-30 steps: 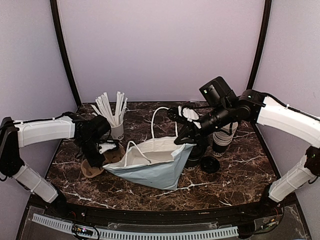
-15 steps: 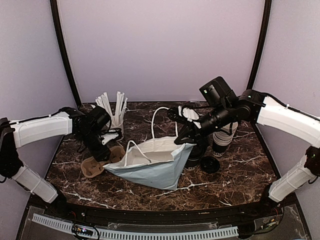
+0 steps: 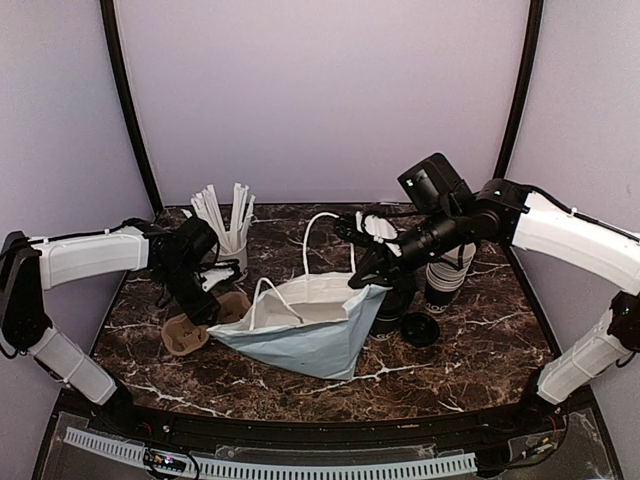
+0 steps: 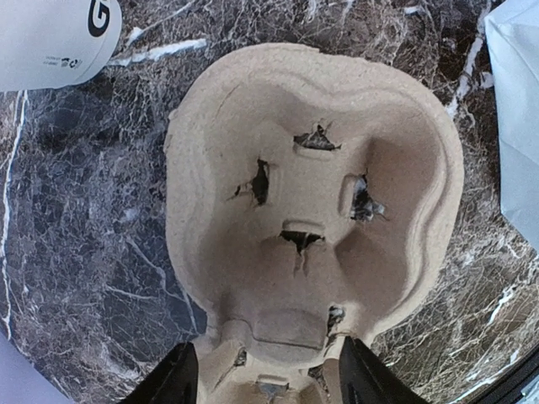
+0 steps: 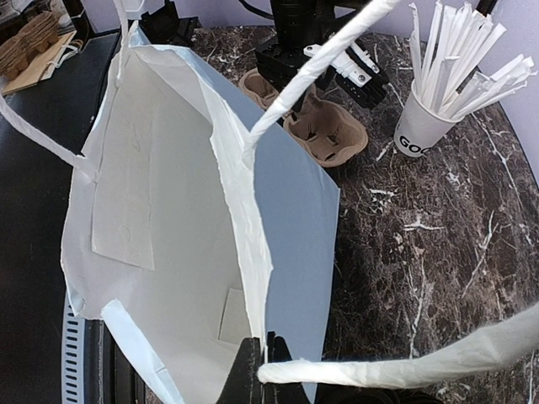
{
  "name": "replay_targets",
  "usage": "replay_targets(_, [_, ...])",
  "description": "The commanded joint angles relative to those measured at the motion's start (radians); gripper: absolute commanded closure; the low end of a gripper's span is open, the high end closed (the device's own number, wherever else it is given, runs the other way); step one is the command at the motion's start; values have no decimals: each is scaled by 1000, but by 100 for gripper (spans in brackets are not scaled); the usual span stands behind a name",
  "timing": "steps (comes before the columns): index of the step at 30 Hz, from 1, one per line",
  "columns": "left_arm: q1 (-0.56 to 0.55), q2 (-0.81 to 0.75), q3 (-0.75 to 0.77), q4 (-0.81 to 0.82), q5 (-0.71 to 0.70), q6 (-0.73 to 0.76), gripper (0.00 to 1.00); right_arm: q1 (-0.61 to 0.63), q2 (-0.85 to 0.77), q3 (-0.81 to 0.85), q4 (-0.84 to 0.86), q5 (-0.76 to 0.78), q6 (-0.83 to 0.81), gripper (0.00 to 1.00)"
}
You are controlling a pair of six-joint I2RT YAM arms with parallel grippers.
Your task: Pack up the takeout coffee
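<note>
A white paper bag [image 3: 300,322] stands open at the table's middle; it also shows in the right wrist view [image 5: 160,194]. My right gripper [image 3: 366,281] is shut on the bag's upper rim [image 5: 263,370] and holds the mouth open. A dark lidded cup [image 3: 388,316], the takeout coffee, stands just right of the bag, mostly hidden under my right arm. My left gripper [image 3: 201,304] hangs open over a brown pulp cup carrier [image 4: 312,202], its fingers either side of the carrier's narrow middle.
A white cup of wrapped straws [image 3: 232,250] stands at the back left. A stack of lidless cups [image 3: 447,275] and a loose black lid [image 3: 420,328] sit right of the bag. The carrier [image 3: 190,330] lies against the bag's left corner.
My left gripper has shifted a little to the right and back above the carrier. The right gripper and the bag have not moved.
</note>
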Motion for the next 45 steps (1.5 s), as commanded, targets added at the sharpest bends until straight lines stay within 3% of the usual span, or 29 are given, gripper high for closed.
replay_targets(1, [18, 14, -19, -8, 45, 28, 42, -5, 30, 13, -52, 19, -6, 100])
replay_targets(6, [19, 48, -19, -8, 46, 37, 44, -5, 29, 12, -52, 20, -6, 100])
replay_targets(12, [19, 86, 10, -24, 58, 43, 55, -5, 28, 9, -52, 23, -6, 100])
replay_targets(25, [19, 58, 9, -32, 95, 41, 67, -4, 32, 8, -50, 21, -6, 100])
replay_targets(38, [19, -147, 136, -210, -36, -2, 72, -4, 35, 38, -84, -40, -12, 100])
replay_targets(45, [19, -293, 276, -225, 0, -15, 72, 8, 62, 88, -114, -67, -24, 100])
